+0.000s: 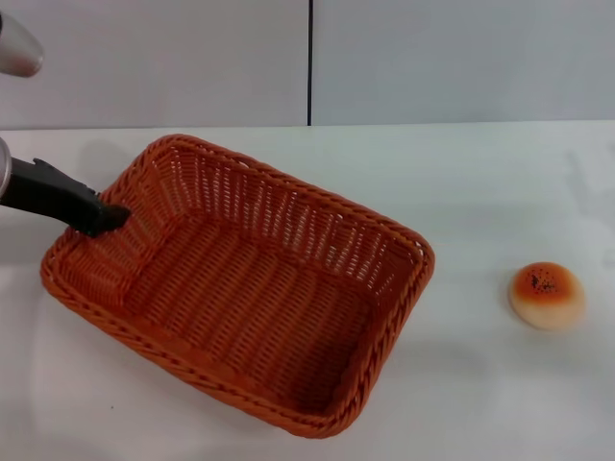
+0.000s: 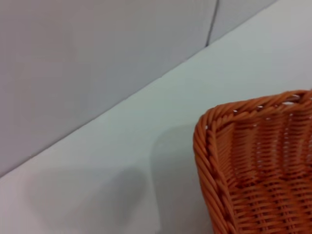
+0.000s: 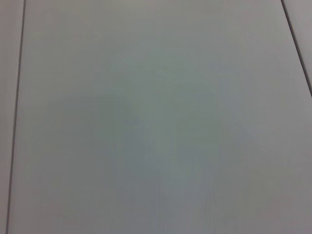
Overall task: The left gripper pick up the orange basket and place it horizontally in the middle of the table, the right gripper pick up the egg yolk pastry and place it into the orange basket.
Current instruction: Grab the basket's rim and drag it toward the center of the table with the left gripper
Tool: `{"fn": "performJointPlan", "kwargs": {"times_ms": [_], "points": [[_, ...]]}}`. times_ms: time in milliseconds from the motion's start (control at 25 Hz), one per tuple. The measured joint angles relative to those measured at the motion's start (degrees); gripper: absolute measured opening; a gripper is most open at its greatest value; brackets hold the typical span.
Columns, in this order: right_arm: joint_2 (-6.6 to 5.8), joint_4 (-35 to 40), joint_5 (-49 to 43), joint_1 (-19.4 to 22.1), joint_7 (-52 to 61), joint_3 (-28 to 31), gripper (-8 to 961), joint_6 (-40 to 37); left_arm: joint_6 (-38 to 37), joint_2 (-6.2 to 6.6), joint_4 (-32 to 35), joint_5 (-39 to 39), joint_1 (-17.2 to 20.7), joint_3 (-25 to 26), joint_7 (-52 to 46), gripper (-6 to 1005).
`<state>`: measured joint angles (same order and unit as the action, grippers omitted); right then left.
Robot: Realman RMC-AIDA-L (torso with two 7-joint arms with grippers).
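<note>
The orange basket (image 1: 240,288) lies at an angle on the white table (image 1: 480,182), left of centre, and holds nothing. My left gripper (image 1: 104,216) reaches in from the left edge and its black jaw crosses the braided rim of the basket's left short wall, shut on that wall. In the left wrist view one corner of the orange basket (image 2: 253,161) shows close up, with none of the fingers visible. The egg yolk pastry (image 1: 547,295) sits alone on the table far to the right. My right gripper is out of view.
A pale wall with a dark vertical seam (image 1: 309,62) stands behind the table. The right wrist view holds only a plain pale surface with thin seams. Bare tabletop separates basket and pastry.
</note>
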<state>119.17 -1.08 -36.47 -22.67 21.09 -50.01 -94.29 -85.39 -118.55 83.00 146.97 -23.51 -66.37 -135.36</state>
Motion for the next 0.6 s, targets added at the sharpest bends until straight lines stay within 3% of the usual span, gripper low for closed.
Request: {"fn": "performJointPlan", "kwargs": {"times_ms": [600], "points": [[-0.09,3.7,0.0,-0.9,0.0,0.0,638,1.3,1.0,-0.08,2.6,-3.7,5.1,1.3,-22.4,185]]}}
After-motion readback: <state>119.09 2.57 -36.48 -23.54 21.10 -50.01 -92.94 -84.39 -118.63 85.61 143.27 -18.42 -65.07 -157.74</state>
